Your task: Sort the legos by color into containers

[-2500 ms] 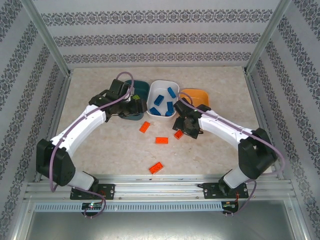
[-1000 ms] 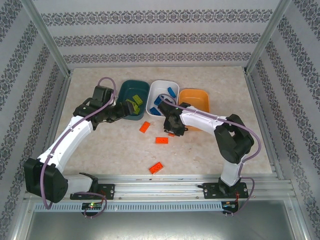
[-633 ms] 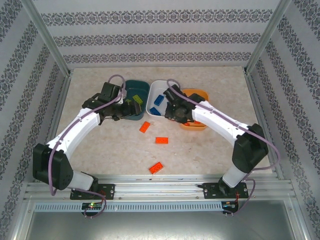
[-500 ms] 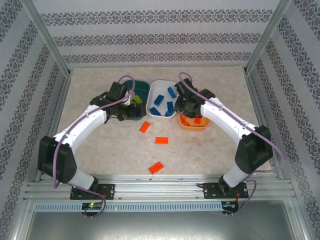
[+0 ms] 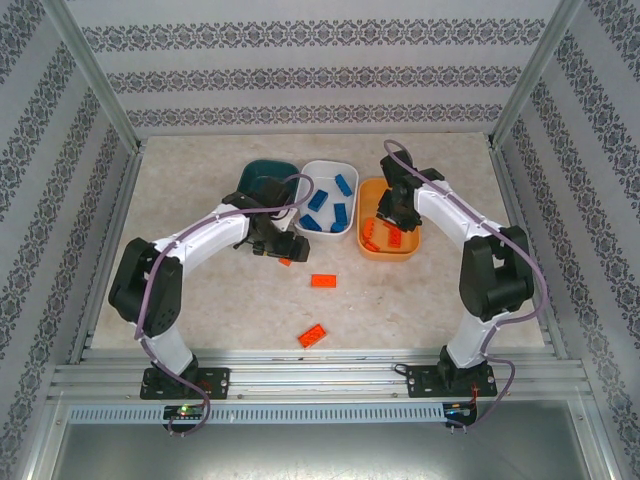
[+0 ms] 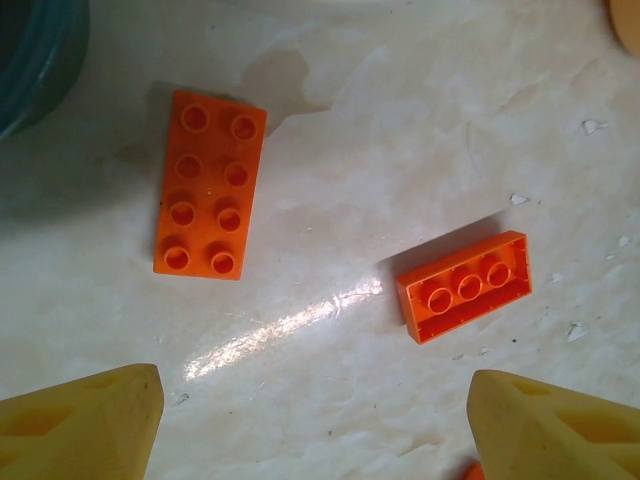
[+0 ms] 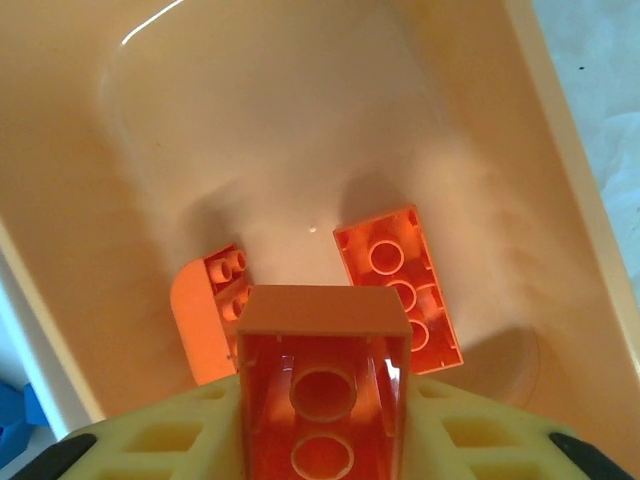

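My right gripper point(image 5: 395, 207) hangs over the orange container point(image 5: 390, 252), shut on an orange-red lego point(image 7: 325, 385) whose hollow underside faces the wrist camera. Below it two orange-red legos point(image 7: 400, 290) point(image 7: 205, 310) lie in the orange tub point(image 7: 300, 120). My left gripper point(image 5: 282, 247) is open above the table in front of the teal container point(image 5: 268, 168). Between and beyond its yellow fingers point(image 6: 80, 425) lie a studs-up orange-red lego point(image 6: 208, 185) and an upside-down one point(image 6: 465, 285). The white container point(image 5: 330, 163) holds several blue legos point(image 5: 320, 200).
Three orange-red legos lie loose on the table, one under the left gripper, one mid-table point(image 5: 323, 281) and one nearer the arm bases point(image 5: 312, 336). The teal tub's rim point(image 6: 40, 50) shows at the top left of the left wrist view. Patterned walls and metal posts enclose the table.
My right gripper lifted an orange-red lego off the table and carried it back-right over the orange tub. My left gripper swung from the teal tub down toward the loose orange-red legos.
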### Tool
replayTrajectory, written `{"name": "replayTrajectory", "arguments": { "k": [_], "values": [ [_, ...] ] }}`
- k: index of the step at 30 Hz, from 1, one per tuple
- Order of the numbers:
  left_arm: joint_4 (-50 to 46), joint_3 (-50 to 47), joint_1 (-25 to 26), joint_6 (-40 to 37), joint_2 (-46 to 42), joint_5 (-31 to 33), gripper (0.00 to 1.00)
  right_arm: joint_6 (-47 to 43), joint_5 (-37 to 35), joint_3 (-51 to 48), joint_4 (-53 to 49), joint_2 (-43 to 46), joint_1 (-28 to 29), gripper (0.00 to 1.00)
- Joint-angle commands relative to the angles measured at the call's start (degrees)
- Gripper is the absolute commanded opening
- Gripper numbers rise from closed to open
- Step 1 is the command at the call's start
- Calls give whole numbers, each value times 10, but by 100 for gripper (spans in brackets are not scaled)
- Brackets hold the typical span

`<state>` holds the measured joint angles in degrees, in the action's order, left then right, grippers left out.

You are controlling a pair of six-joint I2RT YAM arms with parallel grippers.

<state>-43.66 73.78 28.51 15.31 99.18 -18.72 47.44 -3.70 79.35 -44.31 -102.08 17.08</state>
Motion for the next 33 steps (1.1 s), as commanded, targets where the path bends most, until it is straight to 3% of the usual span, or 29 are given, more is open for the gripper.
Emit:
{"name": "replayTrajectory", "arguments": {
  "k": [1,4,6,22,33],
  "values": [
    [-26,16,6,-26,9,12,81,-8,13,8,-11,-12,-2,46],
    [-25,15,7,-30,13,16,81,-6,17,12,-12,-17,-2,59],
    [-25,12,7,-32,15,17,81,-5,20,15,-12,-17,-2,62],
    [-23,41,15,-115,82,97,81,25,41,-32,-14,56,9,63],
    [-9,71,57,-128,152,166,75,27,55,-68,-21,95,8,64]
  ]
}}
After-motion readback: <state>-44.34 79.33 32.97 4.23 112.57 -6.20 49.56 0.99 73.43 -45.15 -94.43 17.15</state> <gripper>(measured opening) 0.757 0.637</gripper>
